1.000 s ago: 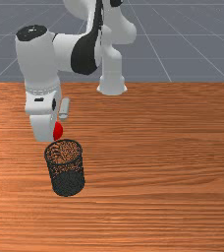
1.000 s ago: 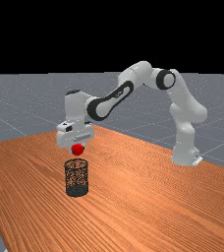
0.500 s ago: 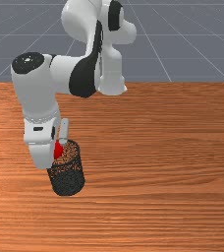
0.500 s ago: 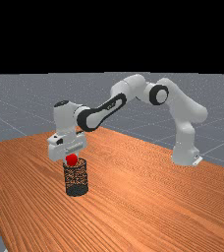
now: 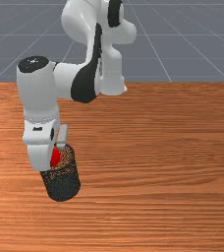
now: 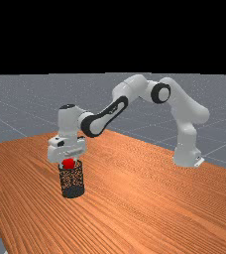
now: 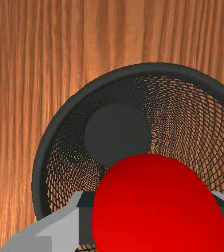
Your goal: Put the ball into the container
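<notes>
Red ball [image 5: 55, 157]: at the mouth of the basket, level with its rim or nearly so, between the fingers.
Two-finger gripper [image 7: 156, 224]: grasping the red ball, one pad pressed to each side of it.
Black mesh basket [image 7: 158, 68]: on the table, between seven and eight o'clock from the middle of the front view and near seven o'clock in the far view. It looks about upright; I cannot tell whether my fingers touch its rim.
Step at the basket mouth: bringing the ball in for the drop, I judge, with most of the task done and the release not yet made.
Next move over the basket: check that the ball is well inside the rim, ease down a little if there is room, then part the fingers and lift straight up.
Risk at the rim: a finger or the ball could bear on the mesh edge and push or tip the basket, and a ball let go off-centre might roll outside.
Wood table [image 5: 158, 147]: orange-brown, its grain running roughly from nine to three o'clock in the front view.
Arm base [image 6: 187, 149]: near four o'clock from the far view's middle.
Room floor [image 6: 219, 109]: grey, with thin pale grid lines.
Backdrop [image 6: 113, 34]: plain black above the horizon.
</notes>
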{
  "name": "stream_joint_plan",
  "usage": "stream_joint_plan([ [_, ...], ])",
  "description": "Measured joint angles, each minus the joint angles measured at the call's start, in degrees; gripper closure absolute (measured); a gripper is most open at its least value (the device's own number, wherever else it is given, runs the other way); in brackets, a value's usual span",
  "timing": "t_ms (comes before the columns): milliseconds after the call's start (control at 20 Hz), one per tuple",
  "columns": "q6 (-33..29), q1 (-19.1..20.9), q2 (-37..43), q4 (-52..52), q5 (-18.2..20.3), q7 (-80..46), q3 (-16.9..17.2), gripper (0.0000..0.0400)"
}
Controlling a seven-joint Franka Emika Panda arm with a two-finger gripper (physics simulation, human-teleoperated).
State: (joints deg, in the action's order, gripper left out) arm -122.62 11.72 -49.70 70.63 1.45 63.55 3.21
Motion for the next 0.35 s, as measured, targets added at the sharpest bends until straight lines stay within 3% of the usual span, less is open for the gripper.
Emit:
stream_joint_plan([
  [350,0.83,-0.08,-0.06,-0.2,0.51,-0.36,-0.37,0.0093],
])
